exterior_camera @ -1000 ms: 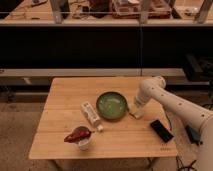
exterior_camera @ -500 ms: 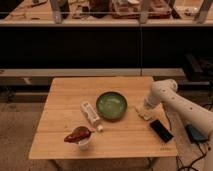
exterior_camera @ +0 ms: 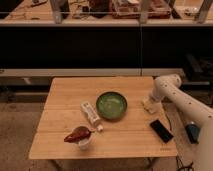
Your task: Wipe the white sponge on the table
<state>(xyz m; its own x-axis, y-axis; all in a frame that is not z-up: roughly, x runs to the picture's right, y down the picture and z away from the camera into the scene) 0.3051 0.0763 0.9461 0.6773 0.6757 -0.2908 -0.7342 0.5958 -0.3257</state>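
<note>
The white arm's gripper is pressing down near the right edge of the light-wood slatted table, its tip sitting on the small flat off-white sponge, right of the round green bowl and above the black phone. The wiping stroke seems to be running, so the next move is calling for steady downward pressure while sliding. The white bottle is carrying a label too small to read.

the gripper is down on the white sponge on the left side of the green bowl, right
Not quite. The camera view shows the gripper down at the white sponge on the right side of the green bowl, near the table's right edge. Left of the bowl lies a white bottle.
</note>
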